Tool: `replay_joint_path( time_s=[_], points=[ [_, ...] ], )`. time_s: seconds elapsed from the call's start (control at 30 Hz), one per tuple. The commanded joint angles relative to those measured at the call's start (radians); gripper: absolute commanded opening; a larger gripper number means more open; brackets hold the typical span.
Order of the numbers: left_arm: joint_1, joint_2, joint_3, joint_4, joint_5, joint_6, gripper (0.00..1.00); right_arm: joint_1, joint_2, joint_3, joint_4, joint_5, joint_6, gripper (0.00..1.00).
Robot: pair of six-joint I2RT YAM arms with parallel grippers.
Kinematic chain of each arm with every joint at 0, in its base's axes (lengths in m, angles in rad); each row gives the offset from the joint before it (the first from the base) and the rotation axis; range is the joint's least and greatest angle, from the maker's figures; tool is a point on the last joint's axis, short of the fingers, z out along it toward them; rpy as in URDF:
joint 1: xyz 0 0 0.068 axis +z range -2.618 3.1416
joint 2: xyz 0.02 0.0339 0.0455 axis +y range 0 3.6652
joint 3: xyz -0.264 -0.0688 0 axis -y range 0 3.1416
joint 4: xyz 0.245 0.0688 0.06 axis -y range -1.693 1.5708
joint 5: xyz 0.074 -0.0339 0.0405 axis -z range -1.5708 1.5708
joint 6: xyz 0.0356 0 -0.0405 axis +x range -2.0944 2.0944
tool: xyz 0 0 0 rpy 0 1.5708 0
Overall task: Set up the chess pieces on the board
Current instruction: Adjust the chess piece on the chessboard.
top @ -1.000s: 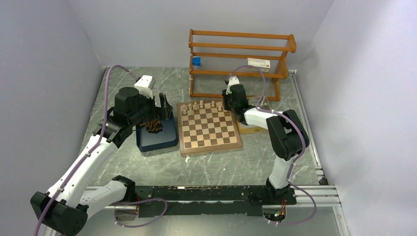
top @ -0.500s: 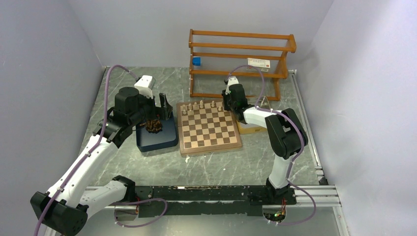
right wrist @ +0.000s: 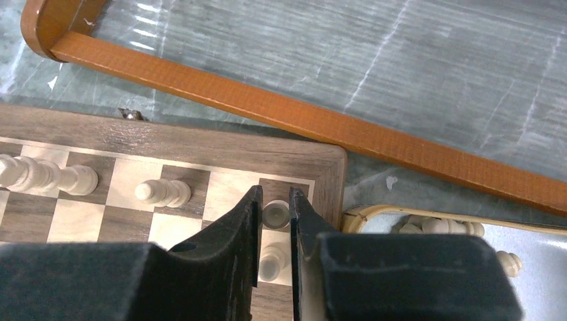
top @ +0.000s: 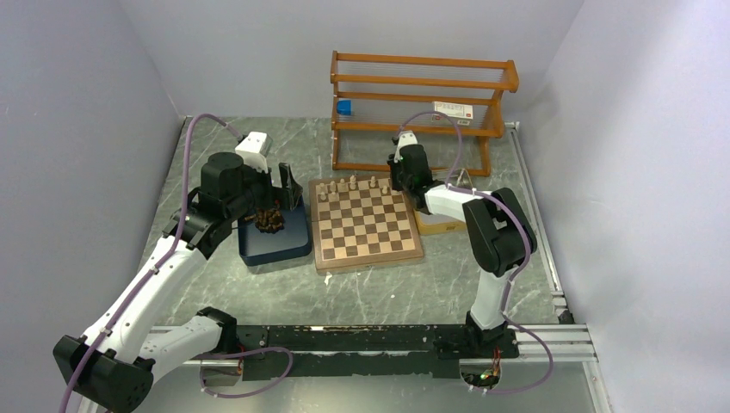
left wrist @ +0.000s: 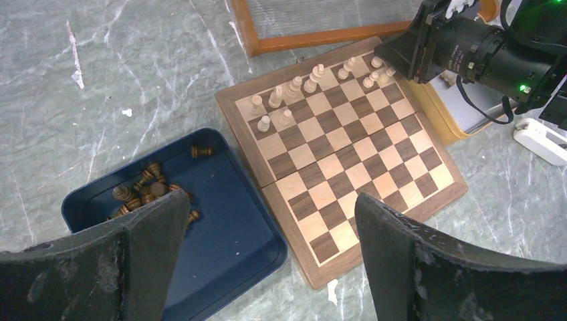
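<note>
The right gripper [right wrist: 274,192] is down over the far right corner of the board [top: 366,232], its two fingers [right wrist: 234,234] drawn in tight on either side of a cream piece [right wrist: 275,214] that stands upright on the corner square; they look pinched against it. A second pale piece [right wrist: 271,261] stands on the next square towards the arm, half hidden by the fingers. More cream pieces [left wrist: 294,87] stand along the board's two far rows. Just right of the board, a tan tray [right wrist: 374,208] holds a few spare cream ones [right wrist: 434,227]. The wooden rack [top: 422,112] sits behind the board.

The left gripper [left wrist: 271,200] hangs spread wide and empty above the blue tray [left wrist: 220,247], where dark pieces [left wrist: 144,190] lie heaped in the far left corner.
</note>
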Motion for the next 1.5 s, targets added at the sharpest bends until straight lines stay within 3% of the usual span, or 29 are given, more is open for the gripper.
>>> replay_joint_path(
  time_s=[0.0,0.67,1.07,1.47],
  points=[
    [-0.007,-0.017,0.001,0.013,0.01,0.003,0.98,0.002,0.017,0.033,0.033,0.022,0.002,0.11],
    [-0.007,-0.023,0.001,0.01,0.005,0.003,0.98,0.001,0.035,0.019,0.043,0.033,-0.005,0.18],
    [-0.007,-0.021,0.002,0.01,0.006,0.003,0.98,0.0,0.021,0.055,0.025,-0.004,0.016,0.39],
    [-0.007,-0.009,0.001,-0.002,-0.029,-0.007,0.98,-0.034,-0.114,0.126,-0.16,0.042,0.045,0.42]
  ],
)
